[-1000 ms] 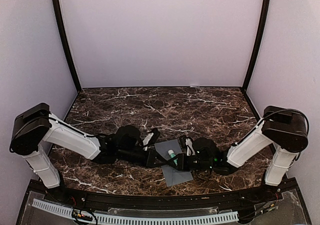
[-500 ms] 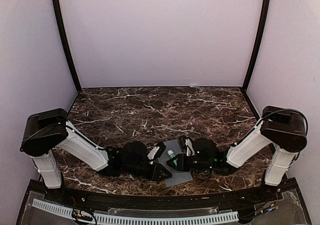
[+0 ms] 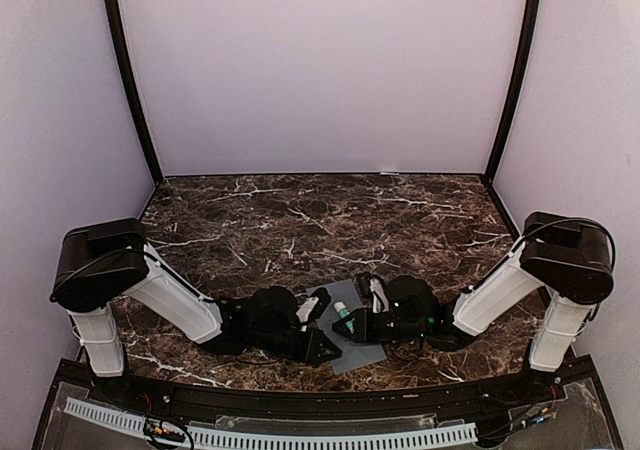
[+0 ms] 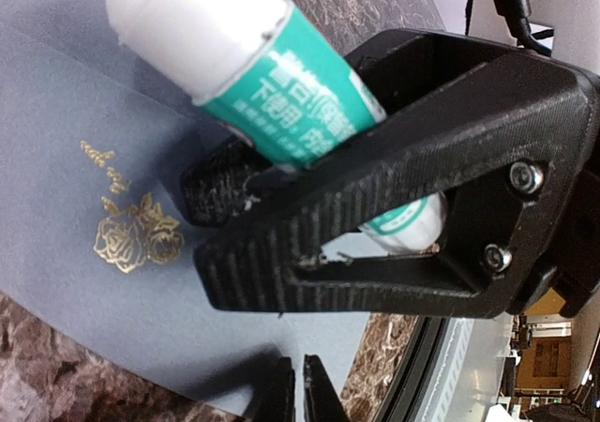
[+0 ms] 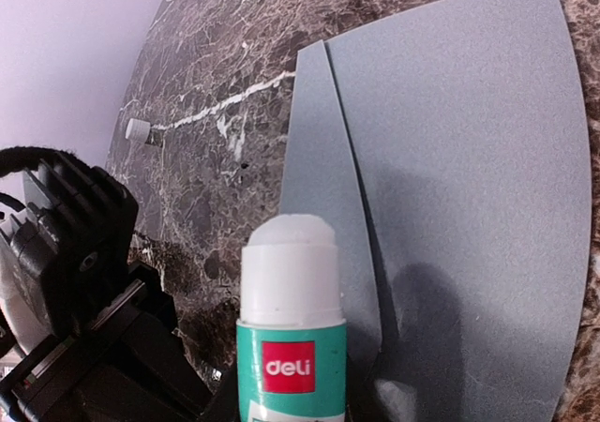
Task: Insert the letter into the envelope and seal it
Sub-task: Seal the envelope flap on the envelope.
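At the near-left corner of the envelope [image 5: 469, 159], the left gripper [image 3: 322, 347] is found shifted nearer from further up that left edge. Its fingers are drawn almost together, though whether paper is pinched cannot be told; a hold-down for gluing is judged. Over the envelope, lying flat on the table [image 3: 300, 210], the glue stick [image 5: 291, 347] is clamped uncapped in the right gripper [image 3: 352, 320]. The letter is seen in no view and is presumed already inside.
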